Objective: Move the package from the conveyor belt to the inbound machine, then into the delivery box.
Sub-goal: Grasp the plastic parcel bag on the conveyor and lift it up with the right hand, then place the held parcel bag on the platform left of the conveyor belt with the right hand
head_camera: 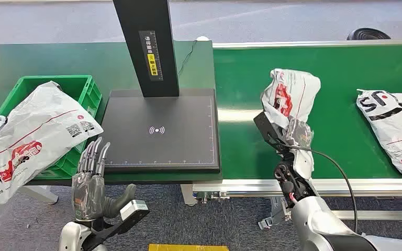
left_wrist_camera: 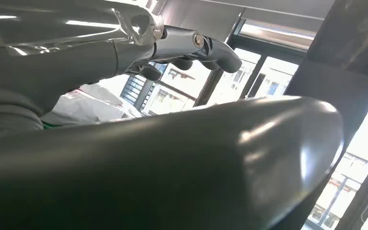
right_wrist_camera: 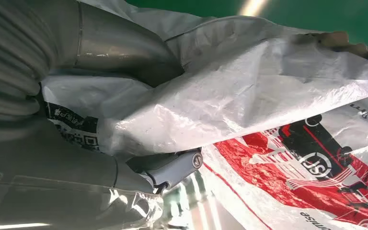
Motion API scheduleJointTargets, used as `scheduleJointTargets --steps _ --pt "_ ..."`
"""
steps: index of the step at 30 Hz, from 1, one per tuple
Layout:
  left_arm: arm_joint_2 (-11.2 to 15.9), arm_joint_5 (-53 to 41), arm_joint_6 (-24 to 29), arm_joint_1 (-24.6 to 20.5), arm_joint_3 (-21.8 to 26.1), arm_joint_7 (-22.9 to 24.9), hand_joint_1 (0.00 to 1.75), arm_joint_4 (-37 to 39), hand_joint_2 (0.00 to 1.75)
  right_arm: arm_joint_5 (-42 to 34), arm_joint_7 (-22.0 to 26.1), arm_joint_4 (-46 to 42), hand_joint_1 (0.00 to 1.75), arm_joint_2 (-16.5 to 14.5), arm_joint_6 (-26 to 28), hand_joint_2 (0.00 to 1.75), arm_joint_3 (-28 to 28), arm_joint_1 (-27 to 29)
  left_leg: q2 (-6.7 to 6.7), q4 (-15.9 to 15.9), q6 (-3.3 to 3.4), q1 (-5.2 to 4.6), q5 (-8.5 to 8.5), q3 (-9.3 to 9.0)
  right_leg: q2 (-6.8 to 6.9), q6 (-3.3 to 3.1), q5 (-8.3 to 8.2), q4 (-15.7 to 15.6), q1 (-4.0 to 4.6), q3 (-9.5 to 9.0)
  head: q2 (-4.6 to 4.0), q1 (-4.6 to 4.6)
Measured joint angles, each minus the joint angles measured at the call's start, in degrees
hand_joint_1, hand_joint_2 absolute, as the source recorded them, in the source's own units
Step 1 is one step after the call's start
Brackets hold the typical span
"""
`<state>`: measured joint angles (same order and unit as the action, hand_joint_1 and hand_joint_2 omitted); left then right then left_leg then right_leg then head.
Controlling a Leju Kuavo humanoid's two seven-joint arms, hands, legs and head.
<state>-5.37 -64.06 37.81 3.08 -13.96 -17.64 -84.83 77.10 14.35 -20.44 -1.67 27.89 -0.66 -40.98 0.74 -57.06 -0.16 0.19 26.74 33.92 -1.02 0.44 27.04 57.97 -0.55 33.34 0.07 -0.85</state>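
My right hand point(head_camera: 293, 133) grips a crumpled white plastic package point(head_camera: 291, 95) with red print and holds it above the green conveyor belt point(head_camera: 241, 94). In the right wrist view the package point(right_wrist_camera: 249, 96) wraps over the hand point(right_wrist_camera: 105, 57) and hides most of its fingers. The inbound machine's flat black plate point(head_camera: 162, 130) with its black post point(head_camera: 147, 47) lies left of the package. My left hand point(head_camera: 90, 180) hovers by the table's near edge, fingers straight and apart, holding nothing. In the left wrist view its fingers point(left_wrist_camera: 191, 48) are stretched out.
A second white package point(head_camera: 395, 123) lies on the belt at the right. A green delivery box point(head_camera: 81, 89) stands at the left with a large white package point(head_camera: 31, 138) draped over it. A cable runs from my right forearm.
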Motion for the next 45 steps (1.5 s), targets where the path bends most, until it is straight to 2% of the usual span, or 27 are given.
scheduleJointTargets --steps 3,9,13,17,23,27,45 --pt "-0.4 -0.4 -0.5 -0.1 0.0 0.2 0.0 -0.2 0.0 -2.5 2.1 -3.9 1.7 -1.0 0.5 1.75 -0.1 0.3 0.03 0.0 0.0 0.0 -0.01 0.02 0.0 0.0 0.0 0.0 0.0 0.01 0.0 0.01" --pt "-1.5 -0.7 -1.2 -0.1 0.1 0.3 0.0 -0.9 0.0 -10.3 2.8 -23.2 1.7 -2.5 -2.1 1.75 -3.9 3.1 0.01 0.0 0.0 -0.01 0.0 0.05 0.0 0.0 0.01 0.0 -0.01 0.05 0.0 0.0" --pt "-1.9 -0.3 -1.9 -0.4 0.2 0.3 0.0 -1.0 0.0 -10.7 2.8 -33.2 1.7 -3.3 -5.1 1.75 -8.8 5.5 -0.03 0.0 0.0 0.0 0.01 0.05 -0.05 0.0 0.01 0.0 0.0 0.08 0.0 0.0" --pt "-2.1 1.0 -1.9 -1.5 0.6 0.3 0.0 -1.0 0.0 -10.3 3.4 -38.7 1.71 -5.0 -8.0 1.75 -15.9 7.1 -0.04 0.0 -0.02 0.05 0.0 0.04 -0.05 -0.02 0.01 0.0 0.05 0.09 0.0 0.01" --pt "-2.2 2.4 -0.6 -3.0 3.2 0.3 0.0 -1.5 0.0 -11.5 3.6 -41.6 1.71 -8.3 -10.9 1.75 -26.4 8.0 -0.05 0.0 -0.03 0.06 -0.01 0.04 -0.06 -0.03 0.03 0.0 0.06 0.09 0.0 0.01" --pt "-2.2 2.4 -0.5 -3.3 4.3 0.2 0.0 -1.6 0.0 -12.6 3.0 -41.9 1.71 -9.1 -10.9 1.75 -30.6 7.9 0.01 0.0 -0.03 0.04 -0.01 0.06 -0.01 -0.02 0.04 0.0 0.03 0.07 0.0 -0.01" --pt "-2.2 2.8 -0.2 -3.4 5.1 0.1 0.0 -1.6 0.0 -13.8 3.3 -42.4 1.67 -9.6 -11.7 1.75 -35.0 7.8 -0.01 0.0 -0.02 0.02 -0.01 0.07 -0.03 -0.01 0.03 0.0 0.03 0.08 0.0 -0.01"
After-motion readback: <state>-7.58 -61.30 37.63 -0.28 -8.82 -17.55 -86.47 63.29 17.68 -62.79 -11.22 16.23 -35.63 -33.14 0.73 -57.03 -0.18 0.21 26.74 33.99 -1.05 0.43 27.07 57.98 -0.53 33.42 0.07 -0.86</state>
